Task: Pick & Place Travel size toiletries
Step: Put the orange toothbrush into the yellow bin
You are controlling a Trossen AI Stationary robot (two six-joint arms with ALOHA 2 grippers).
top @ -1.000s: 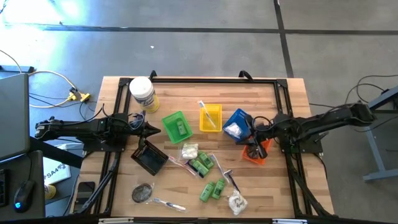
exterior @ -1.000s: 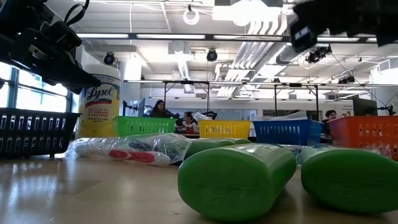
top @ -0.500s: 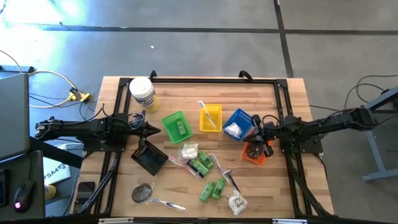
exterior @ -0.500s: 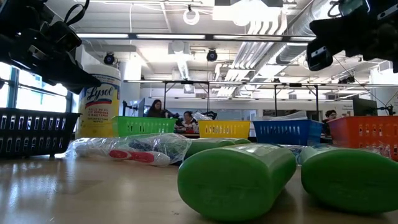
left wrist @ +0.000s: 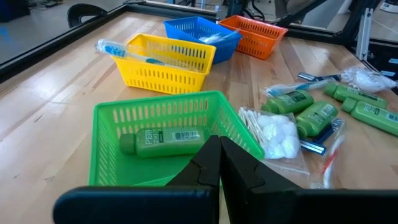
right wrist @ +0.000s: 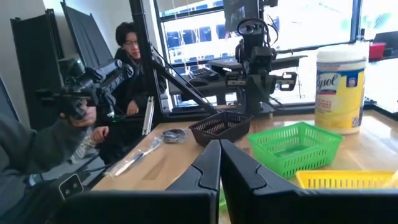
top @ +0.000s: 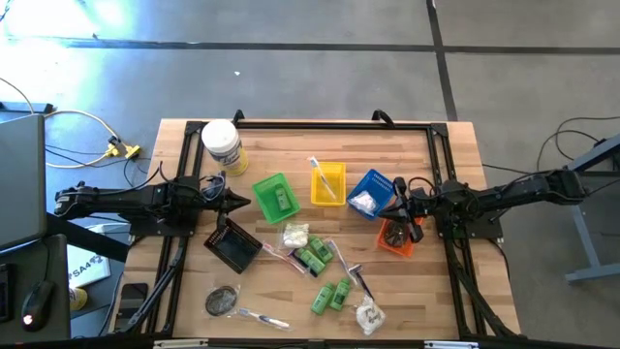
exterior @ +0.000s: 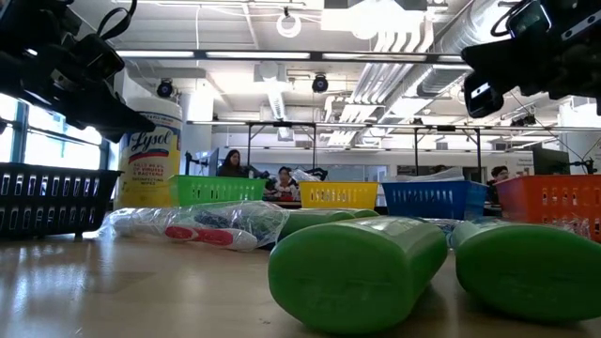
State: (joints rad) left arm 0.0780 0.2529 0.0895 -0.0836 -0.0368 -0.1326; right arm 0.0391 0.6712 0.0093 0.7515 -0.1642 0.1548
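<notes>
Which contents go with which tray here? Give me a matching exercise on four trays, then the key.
Trays:
1. green tray
2. yellow tray
3. blue tray
4. black tray

Contents:
A. a white packet
B. nothing visible inside
C. one small green tube
D. a wrapped toothbrush lying across it

Pairs: 1-C, 2-D, 3-A, 4-B
</notes>
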